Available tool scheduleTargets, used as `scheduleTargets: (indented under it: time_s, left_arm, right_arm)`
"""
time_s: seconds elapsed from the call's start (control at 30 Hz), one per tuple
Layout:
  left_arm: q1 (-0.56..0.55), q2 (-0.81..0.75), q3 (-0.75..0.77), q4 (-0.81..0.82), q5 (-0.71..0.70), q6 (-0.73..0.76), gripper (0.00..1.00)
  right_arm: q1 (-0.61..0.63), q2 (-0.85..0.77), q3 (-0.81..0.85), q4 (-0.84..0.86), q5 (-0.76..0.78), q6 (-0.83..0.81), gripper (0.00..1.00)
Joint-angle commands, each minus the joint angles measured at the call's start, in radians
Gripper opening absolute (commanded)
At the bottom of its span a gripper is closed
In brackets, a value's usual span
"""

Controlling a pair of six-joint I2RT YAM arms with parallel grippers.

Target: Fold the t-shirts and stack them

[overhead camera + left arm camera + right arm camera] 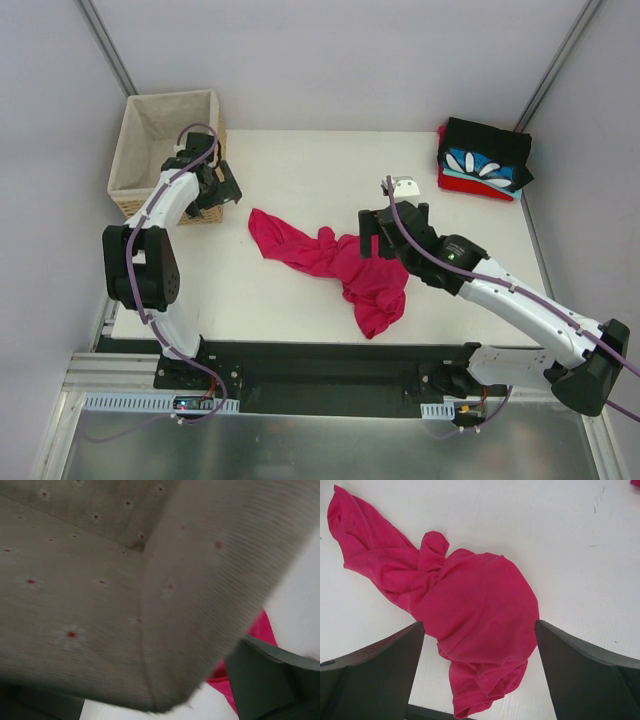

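Observation:
A magenta-pink t-shirt (330,262) lies crumpled in the middle of the white table (300,160). My right gripper (374,236) hovers well above its right part, open, and in the right wrist view the t-shirt (470,600) shows between the spread fingers (375,675) of that gripper (479,625). Folded t-shirts are stacked at the far right corner: black (490,140) on top, blue with white petals (482,166), red (470,189) below. My left gripper (224,186) is open at the basket's front right corner, holding nothing.
The wicker basket (165,140) with beige lining stands at the far left corner; its lining (100,590) fills the left wrist view, blurred, with a bit of pink cloth (260,630) past it. A small white piece is part of the right gripper.

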Motion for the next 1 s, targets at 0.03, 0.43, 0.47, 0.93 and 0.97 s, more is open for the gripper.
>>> scheduleTargets:
  time_s: [0.03, 0.43, 0.47, 0.93, 0.97]
  left_arm:
    - [0.088, 0.042, 0.037, -0.008, -0.051, 0.010, 0.99]
    - [0.223, 0.158, 0.200, -0.033, -0.049, 0.076, 0.99]
    - [0.228, 0.169, 0.223, -0.045, -0.049, 0.087, 0.99]
    - [0.238, 0.107, 0.387, -0.157, 0.024, 0.081, 0.99]
    - [0.223, 0.079, 0.334, -0.157, 0.023, 0.081, 0.99]
  right_arm:
    - [0.005, 0.005, -0.001, 0.013, 0.029, -0.024, 0.96]
    - [0.003, 0.028, 0.012, 0.015, 0.027, -0.030, 0.97]
    - [0.005, 0.029, 0.013, 0.015, 0.027, -0.031, 0.97]
    - [0.005, 0.063, 0.033, 0.001, 0.009, -0.021, 0.96]
    - [0.005, 0.069, 0.045, -0.006, 0.003, -0.018, 0.97]
